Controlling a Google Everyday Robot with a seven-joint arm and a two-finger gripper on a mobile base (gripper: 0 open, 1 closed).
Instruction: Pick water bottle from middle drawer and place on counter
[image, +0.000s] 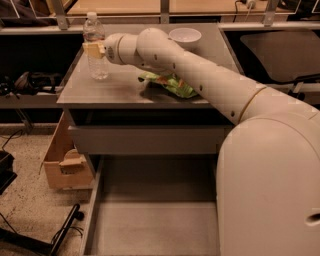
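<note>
The water bottle (95, 47), clear with a white cap, stands upright on the left part of the grey counter (120, 92). My gripper (93, 49) reaches it from the right, and its tan fingers are closed around the bottle's upper body. The bottle's base appears to rest on the counter top. The middle drawer (155, 220) is pulled out at the bottom of the view, and its grey floor shows nothing in it. My arm crosses the counter from the lower right.
A green crumpled bag (172, 84) lies mid-counter under my arm. A white bowl (185, 35) sits at the counter's back. A closed drawer front (145, 140) is below the counter. A cardboard box (62, 162) stands on the floor at left.
</note>
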